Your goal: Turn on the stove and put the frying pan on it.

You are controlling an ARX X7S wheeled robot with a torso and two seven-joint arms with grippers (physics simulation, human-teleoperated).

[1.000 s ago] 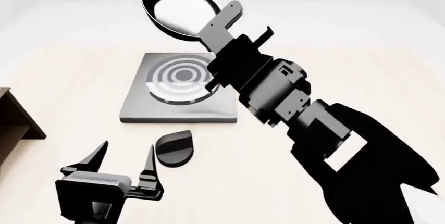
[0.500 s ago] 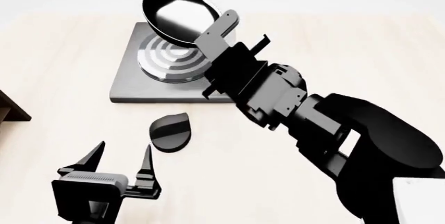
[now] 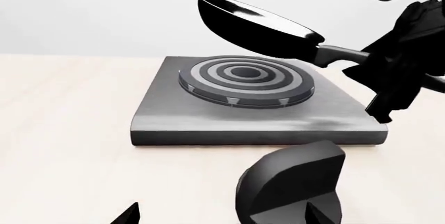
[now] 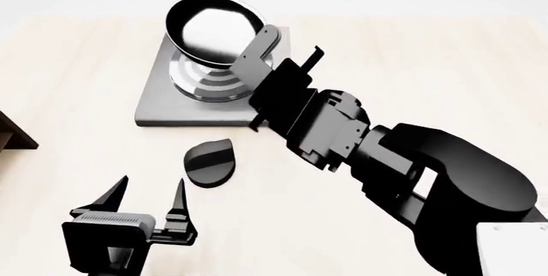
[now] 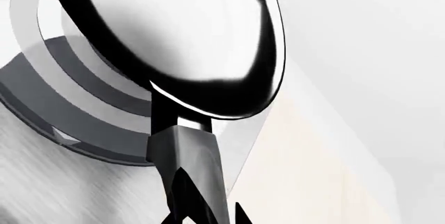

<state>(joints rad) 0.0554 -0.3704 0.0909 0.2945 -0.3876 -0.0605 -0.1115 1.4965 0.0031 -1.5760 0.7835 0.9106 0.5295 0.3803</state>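
A: We've got the frying pan up in the air, tilted, hanging right over the ringed burner of the stove — clear of it, not touching, as the left wrist view shows.

B: And the right end effector is clamped on the pan's long handle; from the right wrist view we see the handle running straight down between its fingertips.

A: Over on our left, the left end effector hovers low above the table, jaws spread wide, holding nothing.

B: The black knob sits on the table just in front of the stove — between the slab and that open end effector.
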